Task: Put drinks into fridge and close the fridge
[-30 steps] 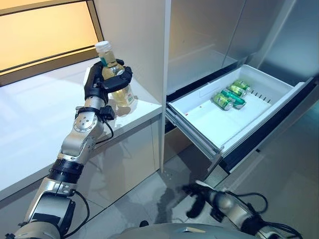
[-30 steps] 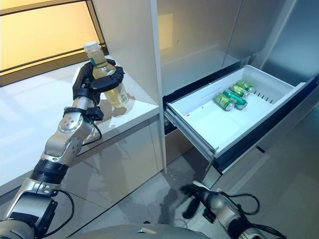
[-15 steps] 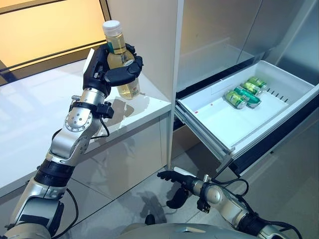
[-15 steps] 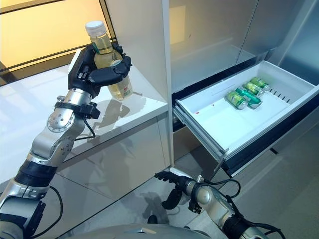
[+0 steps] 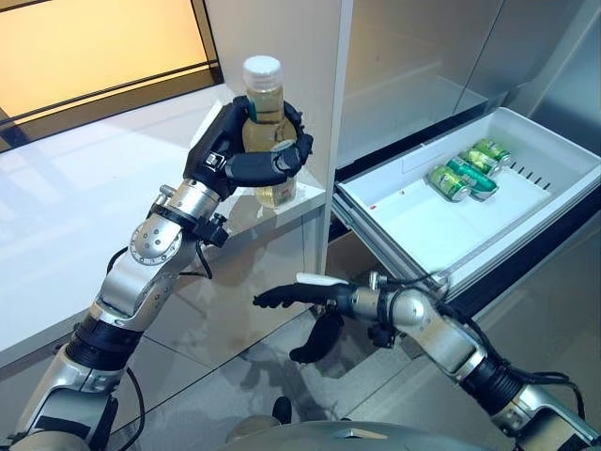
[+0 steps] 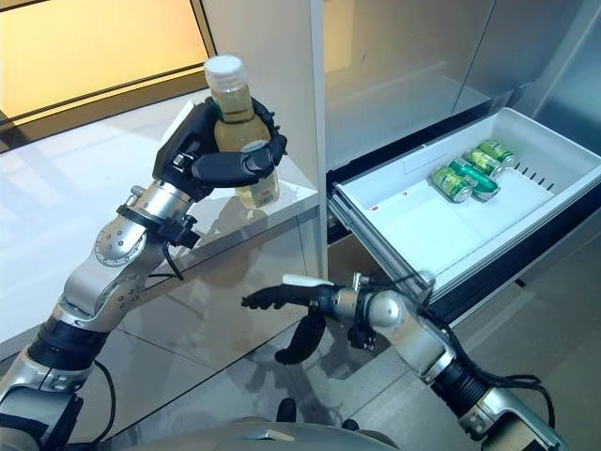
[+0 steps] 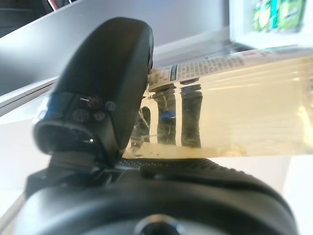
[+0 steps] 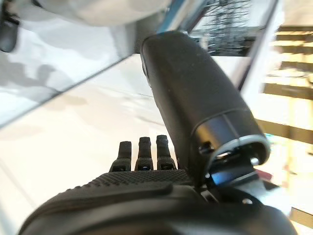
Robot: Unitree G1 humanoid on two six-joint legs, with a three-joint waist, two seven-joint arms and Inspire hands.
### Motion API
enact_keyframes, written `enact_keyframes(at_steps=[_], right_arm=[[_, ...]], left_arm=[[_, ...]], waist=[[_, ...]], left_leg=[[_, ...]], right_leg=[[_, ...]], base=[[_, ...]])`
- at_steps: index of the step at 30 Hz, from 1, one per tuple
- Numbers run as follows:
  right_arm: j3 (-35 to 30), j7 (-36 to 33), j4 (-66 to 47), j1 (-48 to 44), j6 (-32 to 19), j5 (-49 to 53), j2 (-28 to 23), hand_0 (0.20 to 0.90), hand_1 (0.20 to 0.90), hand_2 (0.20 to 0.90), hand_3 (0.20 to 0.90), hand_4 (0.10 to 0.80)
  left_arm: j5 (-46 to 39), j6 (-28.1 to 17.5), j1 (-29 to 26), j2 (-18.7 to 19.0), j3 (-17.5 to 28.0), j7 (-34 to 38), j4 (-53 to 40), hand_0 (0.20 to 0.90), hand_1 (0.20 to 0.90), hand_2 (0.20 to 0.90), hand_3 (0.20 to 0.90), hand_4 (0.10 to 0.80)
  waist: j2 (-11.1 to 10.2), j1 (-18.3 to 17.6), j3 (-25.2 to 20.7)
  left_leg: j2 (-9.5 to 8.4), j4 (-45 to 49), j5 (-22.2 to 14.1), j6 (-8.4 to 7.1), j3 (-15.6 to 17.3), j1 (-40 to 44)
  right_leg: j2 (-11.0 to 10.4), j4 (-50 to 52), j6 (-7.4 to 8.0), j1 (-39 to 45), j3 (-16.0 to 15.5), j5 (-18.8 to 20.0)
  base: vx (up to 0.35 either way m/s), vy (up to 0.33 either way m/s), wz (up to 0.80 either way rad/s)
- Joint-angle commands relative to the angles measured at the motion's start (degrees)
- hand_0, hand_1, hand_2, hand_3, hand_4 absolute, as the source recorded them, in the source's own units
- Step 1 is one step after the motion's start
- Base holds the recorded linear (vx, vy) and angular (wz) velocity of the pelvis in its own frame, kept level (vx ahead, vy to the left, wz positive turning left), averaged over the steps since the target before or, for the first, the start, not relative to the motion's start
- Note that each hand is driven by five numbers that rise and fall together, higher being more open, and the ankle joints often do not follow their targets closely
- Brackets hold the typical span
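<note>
Left of the open fridge drawer (image 5: 526, 202), above the white counter (image 5: 84, 216), the left hand (image 5: 246, 155) holds a bottle (image 5: 265, 132) of pale yellow drink upright, clear of the counter top. Its fingers and thumb are curled round the bottle's middle, below the white cap, and the wrist view shows the fingers pressed against the far side of the clear wall. Gripping it at the waist with the cap up seems meant to keep the liquid steady and leave the base free to go down first. The bottle hangs just beside the tall white panel (image 5: 282, 56) that stands between the counter and the drawer, so it has to pass round that panel's front edge before it can reach the drawer. Lower down and nearer the drawer, the right hand (image 5: 310, 299) hovers over the floor (image 5: 282, 376) with its fingers stretched out and spread and nothing in it; it sits just short of the drawer's near corner, a handy place from which to steady the drawer or push it shut later. The drawer itself is pulled well out, with four green cans (image 5: 462, 173) lying on their sides near its back wall, which leaves its front part bare for the bottle. Closing is not yet begun.
</note>
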Motion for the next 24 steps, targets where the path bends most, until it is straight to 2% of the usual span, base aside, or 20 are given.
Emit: enact_keyframes(at_steps=[1, 8, 11, 17, 18, 24], right_arm=[[-5.8, 3.4, -9.2, -5.4, -1.7, 12.5, -0.3, 0.900, 0.900, 0.900, 0.900, 0.800], [-14.4, 9.3, -13.3, -4.1, -0.2, 32.4, -1.0, 0.900, 0.900, 0.900, 0.900, 0.800], [-17.4, 10.1, -13.3, -2.6, -1.1, 36.9, -0.4, 0.900, 0.900, 0.900, 0.900, 0.800], [-24.9, 5.8, -12.5, 1.2, -2.3, 37.4, -0.9, 0.900, 0.900, 0.900, 0.900, 0.800], [-26.8, 4.0, -12.1, 2.4, -3.1, 34.8, -1.1, 0.900, 0.900, 0.900, 0.900, 0.800], [-30.5, -2.1, -9.5, 4.8, -2.9, 35.2, -2.3, 0.900, 0.900, 0.900, 0.900, 0.800]], left_arm=[[-4.0, -13.2, -5.1, 0.3, 6.0, -3.1, -7.2, 0.300, 0.300, 0.300, 0.200, 0.100], [-5.5, -15.6, -1.9, 1.0, 10.1, -7.2, -7.1, 0.300, 0.300, 0.300, 0.200, 0.100], [-6.5, -17.1, -1.1, 1.3, 11.9, -8.0, -6.7, 0.300, 0.300, 0.300, 0.200, 0.100], [-7.9, -21.0, 0.3, 2.2, 16.6, -8.1, -6.7, 0.300, 0.300, 0.300, 0.200, 0.100], [-8.3, -21.6, 0.9, 2.3, 17.8, -8.3, -6.6, 0.300, 0.300, 0.300, 0.200, 0.100], [-6.1, -23.6, 2.1, 2.5, 19.6, -7.7, -6.2, 0.300, 0.300, 0.300, 0.200, 0.100]], waist=[[-1.9, 0.1, -4.3], [-2.2, 0.0, -4.9], [-2.2, -0.1, -5.3], [-2.3, -0.6, -5.9], [-2.3, -0.8, -6.1], [-2.2, -1.7, -6.0]], left_leg=[[-2.87, 0.1, -5.4, 1.43, -0.6, 2.2], [-2.88, 0.1, -5.7, 1.50, -0.3, 2.4], [-2.91, 0.1, -5.8, 1.54, -0.2, 2.5], [-2.81, 0.1, -5.9, 1.44, 0.0, 2.3], [-2.81, 0.1, -5.9, 1.36, 0.0, 2.2], [-2.55, 0.1, -6.1, 1.42, 0.4, 2.3]], right_leg=[[-2.1, 2.0, 4.58, -2.1, 1.6, 2.1], [-2.2, 1.9, 4.68, -2.0, 1.5, 2.1], [-2.2, 1.8, 4.76, -1.9, 1.4, 2.2], [-2.2, 1.5, 5.00, -2.2, 1.3, 2.5], [-2.2, 1.5, 5.03, -2.3, 1.4, 2.5], [-2.0, 1.4, 4.88, -2.5, 2.0, 2.6]], base=[[0.000, 0.000, 0.00], [0.000, 0.000, 0.00], [0.000, 0.000, 0.00], [0.000, 0.000, 0.00], [0.000, 0.000, 0.00], [0.000, 0.000, 0.00]])
